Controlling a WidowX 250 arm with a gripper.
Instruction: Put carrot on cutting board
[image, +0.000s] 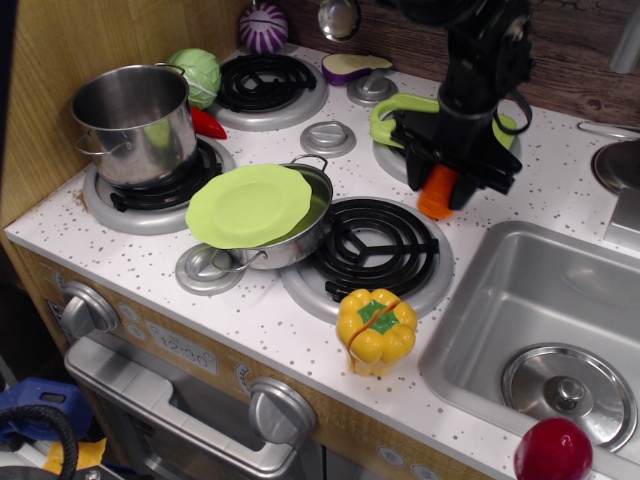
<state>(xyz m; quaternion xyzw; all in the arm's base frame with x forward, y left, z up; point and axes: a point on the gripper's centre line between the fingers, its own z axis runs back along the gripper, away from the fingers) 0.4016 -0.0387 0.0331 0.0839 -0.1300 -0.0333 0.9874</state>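
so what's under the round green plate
The green plate lies tilted on a small steel pan; the pan's rim, side and handles show around it. The inside of the pan is mostly covered by the plate, so whether it holds anything cannot be seen.

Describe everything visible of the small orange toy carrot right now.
The small orange plastic toy carrot is a stubby, smooth, glossy cone. Only its lower part shows; the top is hidden between the jaws of the black robot gripper, which appears shut on it. It hangs tilted at the lime-green plastic cutting board's near edge, seemingly lifted off the white speckled counter.
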